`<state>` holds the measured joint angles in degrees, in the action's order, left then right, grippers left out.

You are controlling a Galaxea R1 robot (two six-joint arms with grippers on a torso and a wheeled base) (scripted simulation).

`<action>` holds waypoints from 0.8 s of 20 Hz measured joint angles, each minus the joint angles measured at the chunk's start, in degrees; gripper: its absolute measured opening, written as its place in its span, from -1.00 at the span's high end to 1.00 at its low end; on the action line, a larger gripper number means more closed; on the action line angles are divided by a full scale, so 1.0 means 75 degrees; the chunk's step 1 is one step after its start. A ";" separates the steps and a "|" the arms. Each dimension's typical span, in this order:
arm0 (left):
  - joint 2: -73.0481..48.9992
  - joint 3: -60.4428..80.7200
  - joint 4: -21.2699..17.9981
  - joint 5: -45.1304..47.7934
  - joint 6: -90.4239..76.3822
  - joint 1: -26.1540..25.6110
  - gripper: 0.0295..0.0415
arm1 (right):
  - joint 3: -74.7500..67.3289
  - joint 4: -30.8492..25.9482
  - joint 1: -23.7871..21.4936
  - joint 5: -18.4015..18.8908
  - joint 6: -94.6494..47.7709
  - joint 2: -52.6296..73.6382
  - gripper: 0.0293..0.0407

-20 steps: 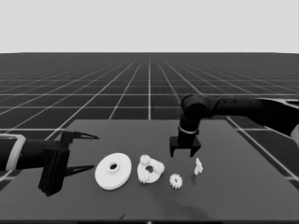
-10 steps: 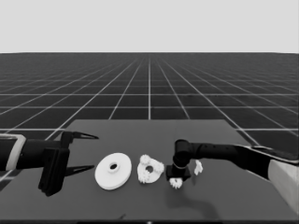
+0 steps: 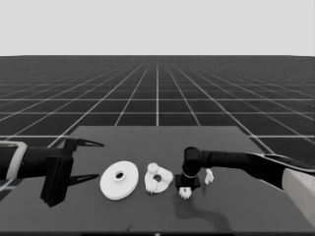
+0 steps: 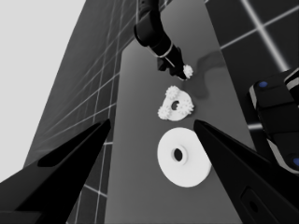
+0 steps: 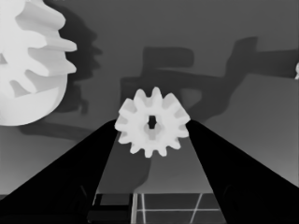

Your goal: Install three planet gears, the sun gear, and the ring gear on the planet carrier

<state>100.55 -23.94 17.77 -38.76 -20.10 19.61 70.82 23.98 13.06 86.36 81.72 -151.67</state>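
Dark and flat, the surface (image 3: 236,147) carries every white part near its front edge. Largest of them is the larger round part (image 3: 118,180), lying flat toward the left with its raised hub and centre hole facing up. Just to its right, apart from it, sits the smaller round part (image 3: 158,178), with three small gears standing on it around its centre hole; the left wrist view shows the same pair, the larger round part (image 4: 183,157) nearer and the smaller round part (image 4: 176,105) beyond it.

Right of the smaller round part, the right hand (image 3: 185,191) reaches in from the right and points down at the surface. Its two fingers are closed against opposite sides of a fourth gear (image 3: 185,192), and the right wrist view shows that gear (image 5: 152,122) pinched between the finger tips, teeth outward, its centre hole visible, beside the smaller round part's rim (image 5: 23,100).

A thin white piece (image 3: 208,176) lies just right of the right hand's wrist.

At the surface's left end the left hand (image 3: 87,160) waits with its fingers spread wide and nothing between them.
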 joint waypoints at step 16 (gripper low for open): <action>0.0000 0.0000 0.0000 0.0000 0.0000 0.0000 -0.49 | 0.2658 -0.3586 -0.3607 0.0544 0.0072 -0.2857 0.71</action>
<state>100.55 -23.94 17.77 -38.76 -20.10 19.61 90.76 -2.92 -14.00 90.44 82.26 -173.09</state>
